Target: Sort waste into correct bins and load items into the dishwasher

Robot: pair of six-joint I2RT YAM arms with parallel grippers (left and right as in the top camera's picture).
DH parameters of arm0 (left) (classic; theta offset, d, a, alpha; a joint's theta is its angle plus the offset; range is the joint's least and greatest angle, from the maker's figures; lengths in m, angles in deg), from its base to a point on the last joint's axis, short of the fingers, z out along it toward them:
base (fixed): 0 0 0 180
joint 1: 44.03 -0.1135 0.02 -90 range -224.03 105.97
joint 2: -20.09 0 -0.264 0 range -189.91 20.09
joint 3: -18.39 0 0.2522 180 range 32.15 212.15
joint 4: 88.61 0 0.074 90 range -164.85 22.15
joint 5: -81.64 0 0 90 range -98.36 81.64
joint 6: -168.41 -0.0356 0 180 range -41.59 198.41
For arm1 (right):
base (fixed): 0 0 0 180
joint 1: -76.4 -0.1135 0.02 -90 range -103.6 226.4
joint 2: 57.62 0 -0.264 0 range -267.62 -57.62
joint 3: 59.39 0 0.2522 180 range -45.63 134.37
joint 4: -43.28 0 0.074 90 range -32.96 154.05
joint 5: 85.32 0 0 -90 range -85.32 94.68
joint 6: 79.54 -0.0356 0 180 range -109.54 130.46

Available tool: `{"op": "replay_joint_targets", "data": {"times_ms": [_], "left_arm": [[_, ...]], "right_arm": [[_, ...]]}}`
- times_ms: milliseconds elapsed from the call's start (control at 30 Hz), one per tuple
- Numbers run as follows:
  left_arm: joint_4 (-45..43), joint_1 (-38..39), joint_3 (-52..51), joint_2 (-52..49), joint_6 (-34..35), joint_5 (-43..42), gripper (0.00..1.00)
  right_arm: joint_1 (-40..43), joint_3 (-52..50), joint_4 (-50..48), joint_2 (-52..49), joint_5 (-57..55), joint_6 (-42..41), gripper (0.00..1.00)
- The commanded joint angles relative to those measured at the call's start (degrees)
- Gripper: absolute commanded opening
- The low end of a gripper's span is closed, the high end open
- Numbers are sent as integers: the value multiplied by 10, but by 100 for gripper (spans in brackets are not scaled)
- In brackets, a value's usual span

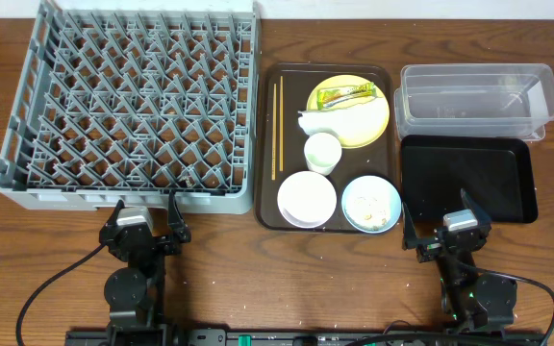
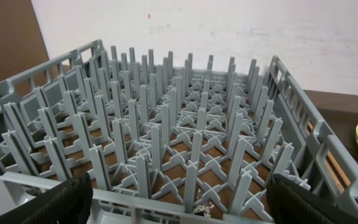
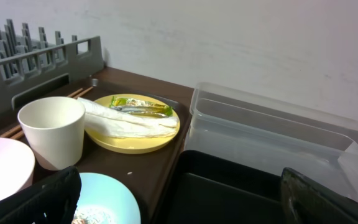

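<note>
Filling the left half of the tabletop [image 1: 287, 279], the grey dish rack [image 1: 133, 101] is a square grid of upright pegs with the brown wood showing through its floor; its far edge is cut off by the top of the overhead view. Just in front of its near wall the left gripper [image 1: 147, 210] stands with jaws spread wide, holding nothing; the left wrist view shows only its dark fingers [image 2: 67, 199] at the bottom corners. Right of the rack lies the dark brown serving tray [image 1: 266, 144]. Thin wooden chopsticks [image 1: 278, 130] lie along its left side, and a white bowl [image 1: 307, 199] sits at its near left, cut off by the frame edge in the right wrist view. A small white cup [image 1: 322, 152] stands upright in the middle. At the far right is a round yellow plate [image 1: 368, 125], with a yellow-green snack wrapper [image 1: 346, 94] and a crumpled white napkin [image 1: 320, 122] on it. At the near right is a light blue bowl [image 1: 349, 197] holding whitish rice scraps [image 1: 378, 210], half hidden behind a finger in the right wrist view. Further right, the clear plastic tub [image 1: 546, 96] sits behind the shallow black tray [image 1: 465, 178]. The right gripper [image 1: 438, 219] hovers at that tray's near edge, jaws fully apart and gripping nothing.
</note>
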Motion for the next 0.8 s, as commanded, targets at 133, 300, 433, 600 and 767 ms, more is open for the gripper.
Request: {"op": "replay_joint_targets", "data": {"times_ms": [133,300,433,600,767], "left_arm": [[8,-3,-19,3,-4,3,90],[8,-3,-19,3,-3,3,90],[8,-3,-19,3,-3,3,90],[8,-3,-19,3,-4,3,90],[8,-3,-19,3,-3,3,90]], "right_arm": [[4,-1,2,5,5,-6,99],[4,-1,0,5,3,-2,99],[4,-1,-8,5,-17,41,99],[4,-1,-18,5,-14,36,99],[3,-1,-30,5,73,20,99]]}}
